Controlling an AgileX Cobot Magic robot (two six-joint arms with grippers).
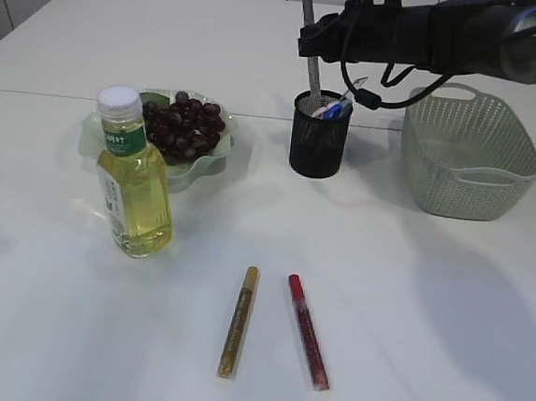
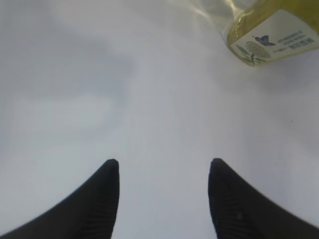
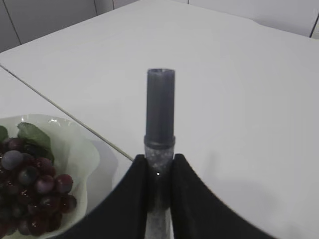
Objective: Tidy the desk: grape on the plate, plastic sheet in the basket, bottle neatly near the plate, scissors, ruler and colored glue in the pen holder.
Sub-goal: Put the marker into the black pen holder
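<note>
The right gripper [image 3: 158, 172] is clamped on a silver glitter glue pen [image 3: 160, 124], held upright above the black pen holder [image 1: 319, 135] at upper centre. The left gripper [image 2: 163, 172] hangs open over bare table, nothing between its jaws — the bottle [image 2: 271, 32] at upper right. Gold [image 1: 238, 322] and red [image 1: 308, 332] glue pens lie at lower centre; grapes [image 1: 182, 127] fill the plate [image 1: 218, 154] at the left.

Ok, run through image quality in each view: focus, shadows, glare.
Exterior view: sharp, soft even light, faint shadows beside the bottle and basket. Left wrist view: table washed out and featureless, bottle label slightly blurred, the open left hand dark at the bottom edge. Right wrist view: the silver glitter glue pen in the right hand is reasonably sharp, grapes softer.
</note>
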